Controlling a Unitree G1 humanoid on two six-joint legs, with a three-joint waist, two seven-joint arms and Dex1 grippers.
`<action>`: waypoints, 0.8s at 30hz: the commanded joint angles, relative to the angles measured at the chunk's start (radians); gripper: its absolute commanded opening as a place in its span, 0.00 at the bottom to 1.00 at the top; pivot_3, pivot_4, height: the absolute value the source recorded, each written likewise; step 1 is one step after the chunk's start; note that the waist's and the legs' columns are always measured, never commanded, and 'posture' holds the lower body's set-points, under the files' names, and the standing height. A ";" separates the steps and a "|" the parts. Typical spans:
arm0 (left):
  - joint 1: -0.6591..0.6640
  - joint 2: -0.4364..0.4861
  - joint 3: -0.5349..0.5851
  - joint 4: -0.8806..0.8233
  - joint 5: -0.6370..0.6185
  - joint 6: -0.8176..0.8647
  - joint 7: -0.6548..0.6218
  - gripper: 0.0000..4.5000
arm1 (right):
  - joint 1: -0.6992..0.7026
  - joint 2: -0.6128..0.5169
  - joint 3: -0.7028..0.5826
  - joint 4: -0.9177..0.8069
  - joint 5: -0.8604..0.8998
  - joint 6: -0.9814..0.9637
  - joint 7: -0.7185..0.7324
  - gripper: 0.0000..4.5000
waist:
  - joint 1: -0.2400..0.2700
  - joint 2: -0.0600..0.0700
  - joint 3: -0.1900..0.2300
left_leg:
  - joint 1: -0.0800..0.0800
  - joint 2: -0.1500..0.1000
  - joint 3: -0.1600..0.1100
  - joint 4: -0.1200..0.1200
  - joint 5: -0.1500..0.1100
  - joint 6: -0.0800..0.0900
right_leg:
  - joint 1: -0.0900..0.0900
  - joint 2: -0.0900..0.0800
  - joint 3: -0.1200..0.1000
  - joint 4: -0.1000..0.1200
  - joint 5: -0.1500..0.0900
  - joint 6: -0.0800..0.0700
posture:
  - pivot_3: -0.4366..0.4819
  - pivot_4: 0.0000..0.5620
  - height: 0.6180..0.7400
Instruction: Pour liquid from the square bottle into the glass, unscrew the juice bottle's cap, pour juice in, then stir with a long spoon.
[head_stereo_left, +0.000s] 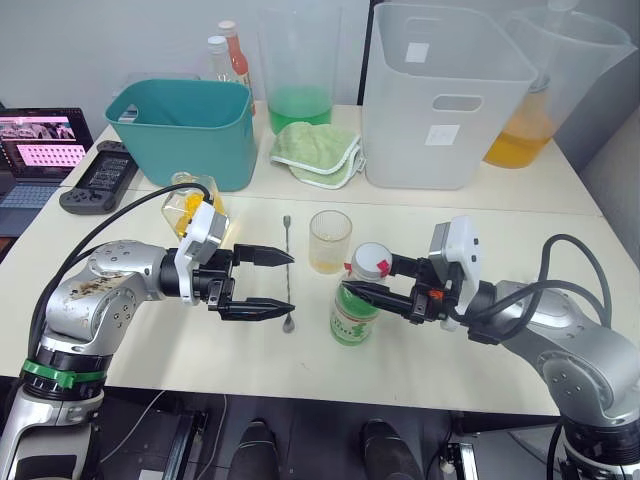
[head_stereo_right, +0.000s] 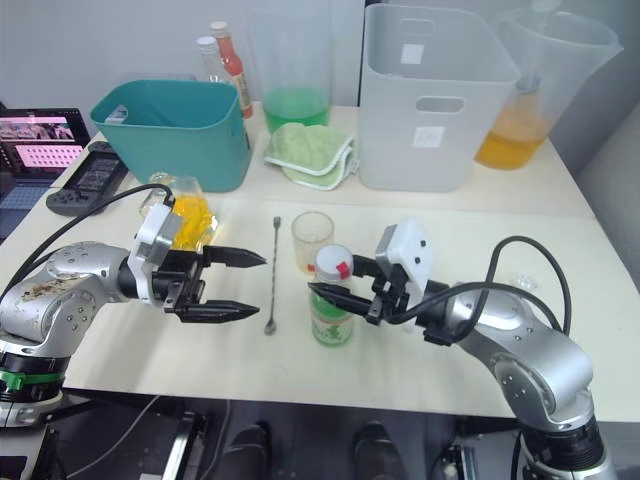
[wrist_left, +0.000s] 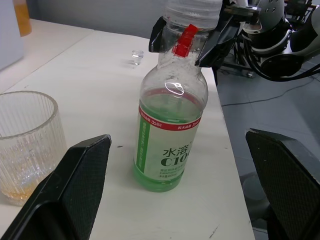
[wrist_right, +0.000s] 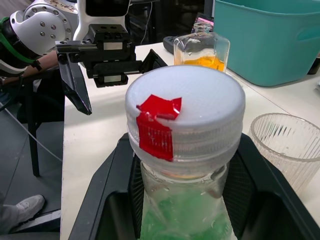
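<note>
The juice bottle (head_stereo_left: 354, 312) stands upright near the table's front, with green liquid, a green label and a white cap (wrist_right: 184, 107) marked with red tape. My right gripper (head_stereo_left: 365, 275) is opening around its neck just under the cap, one finger on each side. The ribbed glass (head_stereo_left: 330, 242) stands just behind the bottle, holding a little yellowish liquid. Left of the glass, the long spoon (head_stereo_left: 287, 272) lies flat on the table. My left gripper (head_stereo_left: 291, 283) is open, its fingertips over the spoon and pointing at the bottle. The square bottle (head_stereo_left: 188, 203) with orange liquid stands behind my left wrist.
A teal bin (head_stereo_left: 185, 125), a green cloth (head_stereo_left: 315, 150) and a white bin (head_stereo_left: 445, 95) line the back. Pitchers of green (head_stereo_left: 298, 70) and orange (head_stereo_left: 545, 100) liquid stand behind them. A laptop (head_stereo_left: 35, 150) and a controller (head_stereo_left: 100, 175) sit far left. A small clear object (wrist_left: 137, 56) lies to the right.
</note>
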 joint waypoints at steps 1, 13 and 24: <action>-0.005 0.006 0.023 -0.019 0.004 -0.019 -0.001 1.00 | 0.013 -0.025 -0.011 0.009 0.023 0.012 0.019 0.64 | 0.001 0.000 0.000 | 0.000 0.000 0.000 0.000 0.000 0.000 | 0.000 0.000 0.000 0.000 0.000 0.000 | 0.48 0.27 0.95; -0.012 0.008 0.010 -0.012 0.064 -0.013 0.071 1.00 | 0.050 -0.243 -0.266 0.072 0.220 0.032 0.260 0.99 | 0.005 0.000 0.000 | -0.001 0.000 0.000 0.000 0.000 0.000 | 0.000 0.000 0.000 0.000 0.000 0.000 | 0.48 0.27 0.95; -0.026 -0.038 0.028 -0.005 0.081 -0.049 0.117 1.00 | 0.353 -0.362 -0.672 0.170 0.231 0.037 0.394 0.99 | 0.008 -0.001 0.000 | 0.000 0.000 0.000 0.001 0.000 0.000 | 0.001 0.000 0.000 -0.001 0.000 0.000 | 0.48 0.27 0.95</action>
